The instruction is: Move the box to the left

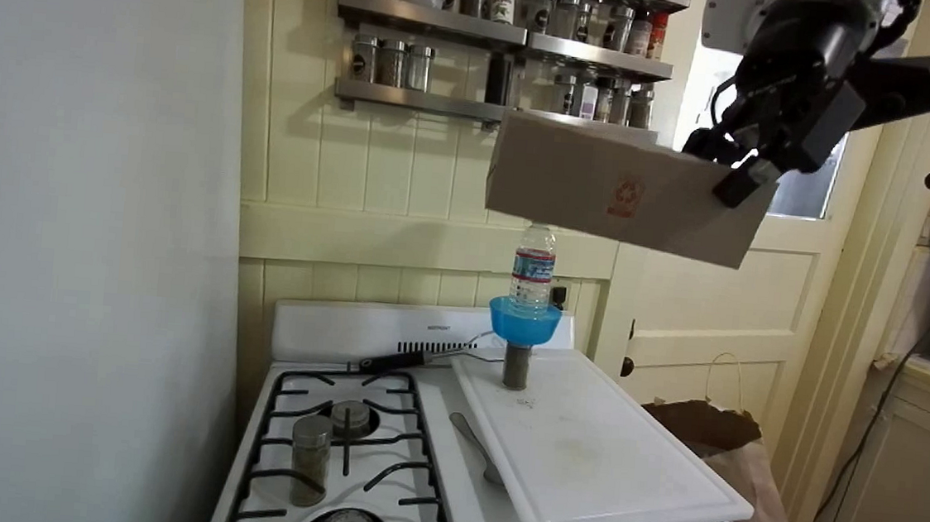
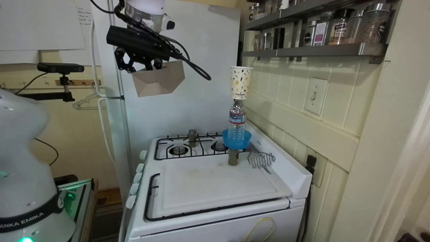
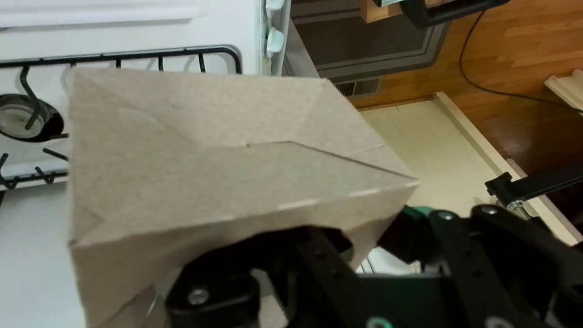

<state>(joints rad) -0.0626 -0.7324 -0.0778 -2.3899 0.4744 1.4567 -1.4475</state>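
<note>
Exterior view, and the gripper [image 1: 719, 166] has the box [image 1: 616, 182] pinched near one end, the rest jutting away from it in mid-air, so any hasty swing could twist that lopsided load loose toward the stove [image 1: 486, 520] below!

Wrist view seemingly downward, box [image 3: 200, 182] close

Box [image 1: 571, 176]: plain tan, orange-red recycling mark [image 1: 626, 197]. Claw [image 1: 722, 166]: black. Tabletop [image 1: 438, 412]: white; grates [image 1: 433, 459] black. Cutting board [image 1: 617, 439]: white, dark-specked, with faint yellowish patch. Bowl [image 1: 524, 327]: solid blue. Bottle [image 2: 237, 119]: clear; label [image 1: 533, 265] blue with red bands. Cup [image 2: 241, 82]: cream, flecked gold and black. Arm [image 2: 22, 134]: white; band [image 2: 50, 209] black, lettered white. Wall [image 1: 383, 242]: pale yellow. Shelves [image 1: 430, 19]: silver-grey. Floor [image 3: 537, 45]: orange-brown wood grain. Refrigerator [image 2: 188, 94]: pale grey. Paper bag [image 1: 754, 487]: brown.
</note>
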